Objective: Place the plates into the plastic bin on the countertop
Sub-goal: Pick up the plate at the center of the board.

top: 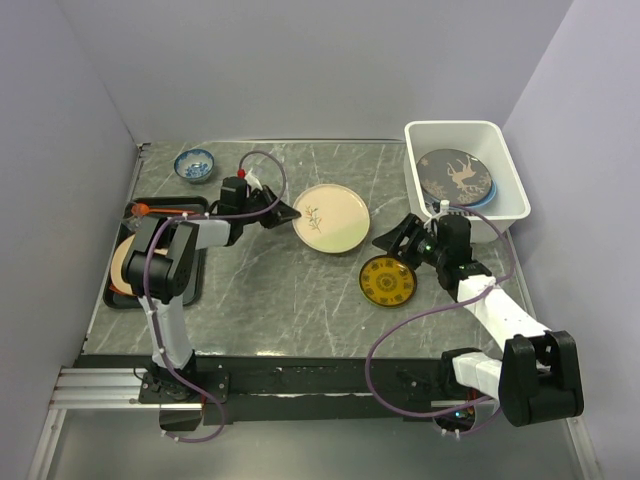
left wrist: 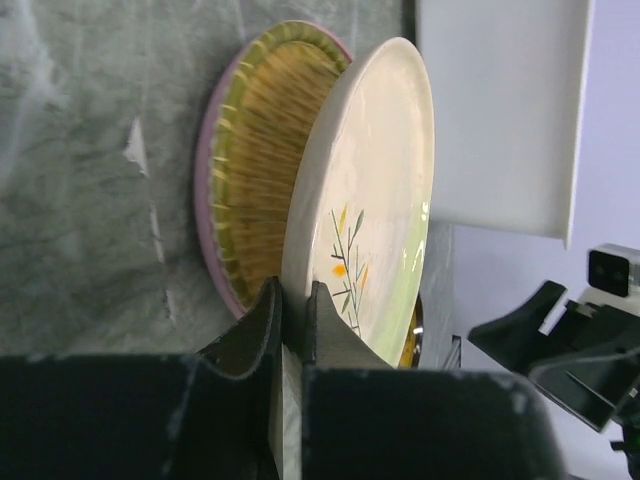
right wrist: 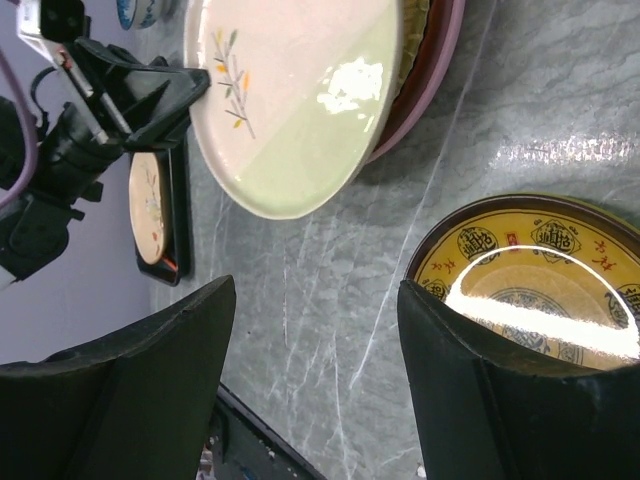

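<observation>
My left gripper (top: 286, 212) is shut on the near rim of the cream leaf-sprig plate (top: 331, 218), its fingers (left wrist: 325, 322) pinching the edge. That plate (left wrist: 375, 190) is tilted up off a pink-rimmed plate with a brown-amber centre (left wrist: 255, 170) lying on the countertop (top: 270, 290). My right gripper (top: 392, 241) is open over bare countertop, empty, with the small yellow-patterned plate (right wrist: 535, 285) beside its right finger. The white plastic bin (top: 505, 150) at the back right holds a dark patterned plate (top: 454, 175) on a blue one.
A black tray (top: 195, 262) at the left edge carries more plates (top: 122, 265). A small blue-and-white bowl (top: 194, 163) stands at the back left. Walls close in the counter at the back and both sides.
</observation>
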